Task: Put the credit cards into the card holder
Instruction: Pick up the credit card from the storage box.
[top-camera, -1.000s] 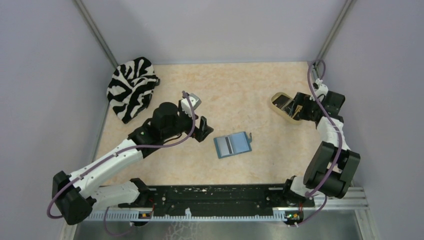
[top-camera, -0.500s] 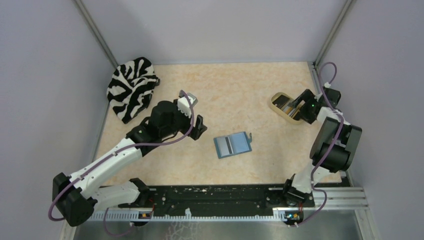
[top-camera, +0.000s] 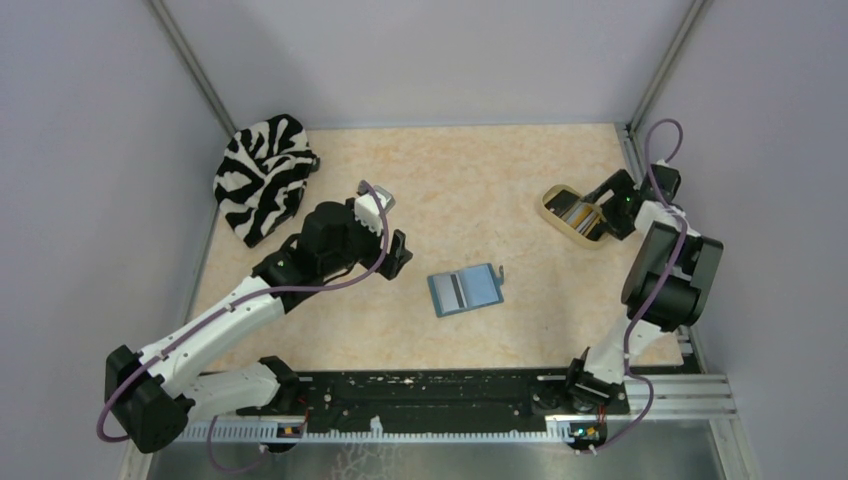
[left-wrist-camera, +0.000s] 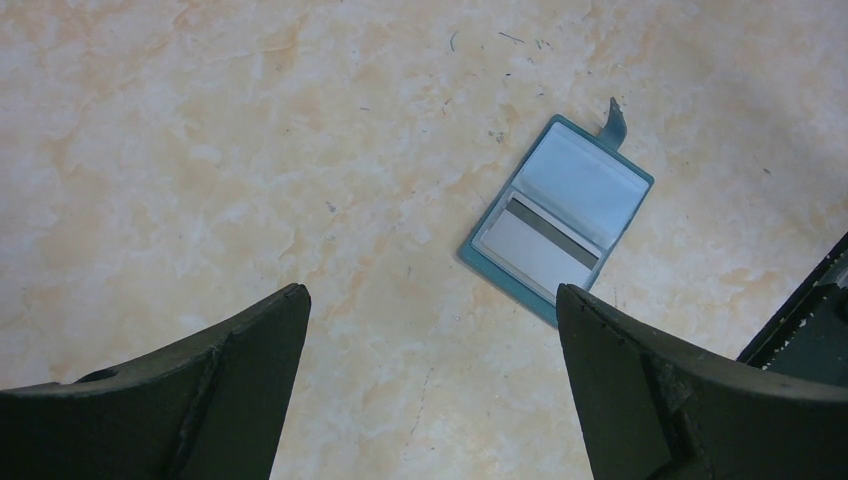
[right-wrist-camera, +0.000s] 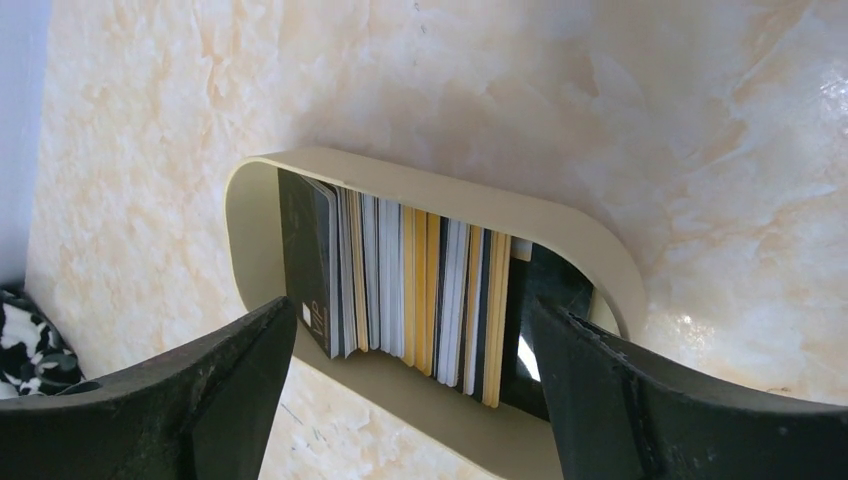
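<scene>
The teal card holder (top-camera: 465, 289) lies open and flat on the table; in the left wrist view (left-wrist-camera: 558, 218) a pale card sits in its lower pocket. Several credit cards (right-wrist-camera: 410, 283), dark, white and tan-orange, stand on edge in a beige oval tray (right-wrist-camera: 440, 190), which also shows in the top view (top-camera: 570, 213) at the right. My right gripper (right-wrist-camera: 410, 345) is open just above the tray, jaws straddling the card stack, holding nothing. My left gripper (left-wrist-camera: 430, 330) is open and empty over bare table, left of the card holder.
A zebra-striped cloth (top-camera: 262, 175) lies bunched at the back left corner. Grey walls close in on both sides and the back. The arms' black base rail (top-camera: 430, 400) runs along the near edge.
My right arm has turned its wrist and come lower, so the gripper now points at the tray from the far right side. My left gripper drew back slightly to the left.
</scene>
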